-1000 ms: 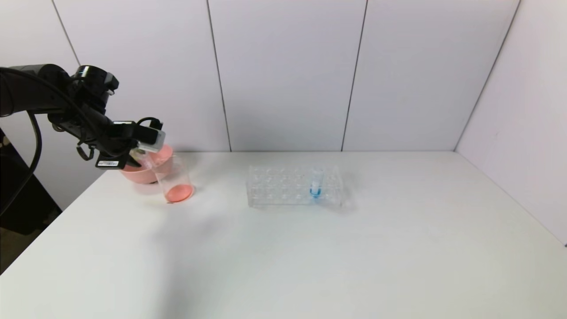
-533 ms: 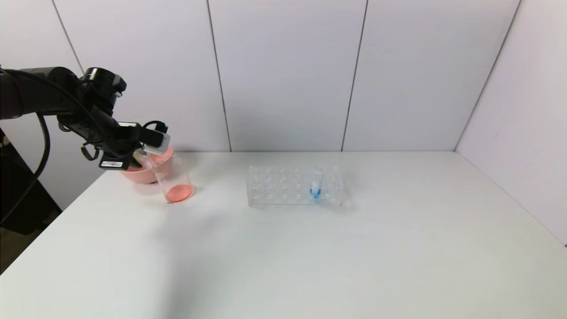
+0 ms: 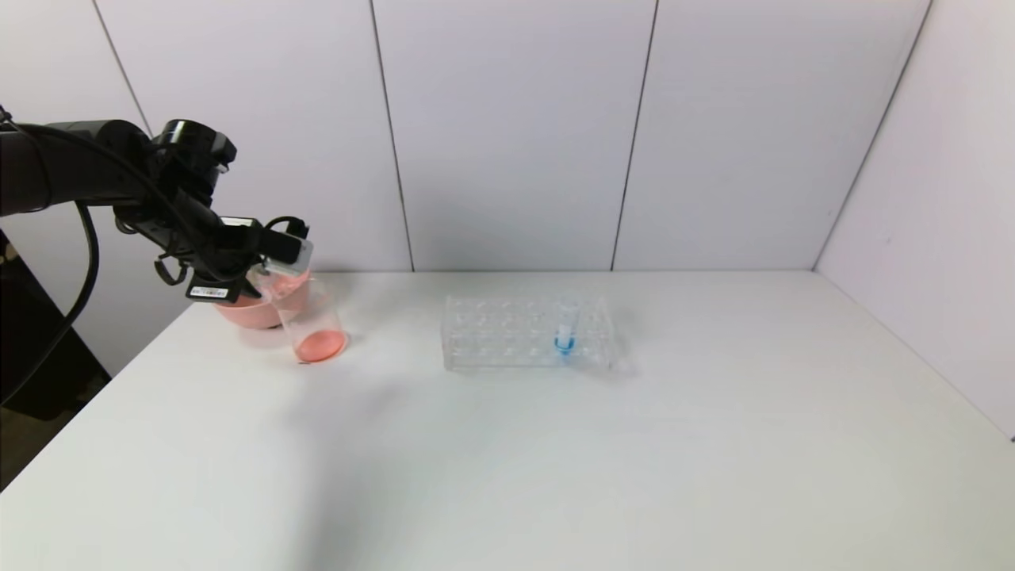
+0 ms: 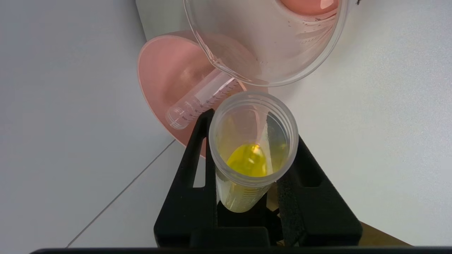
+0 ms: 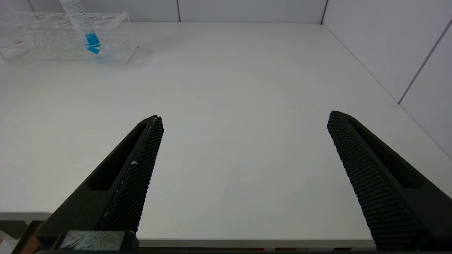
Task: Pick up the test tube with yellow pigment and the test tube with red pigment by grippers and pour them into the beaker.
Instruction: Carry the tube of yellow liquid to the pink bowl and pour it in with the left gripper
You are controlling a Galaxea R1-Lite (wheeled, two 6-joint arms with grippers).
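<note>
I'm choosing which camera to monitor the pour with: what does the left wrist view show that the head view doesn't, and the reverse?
Only the left wrist view: yellow liquid inside the test tube with yellow pigment, the left claw shut on it, its mouth just short of the beaker rim, and an empty tube lying in the pink bowl.
The head view but not the left wrist view: the tube rack holding the blue tube, and the rest of the table.
Both: beaker, pink bowl, left claw.
</note>
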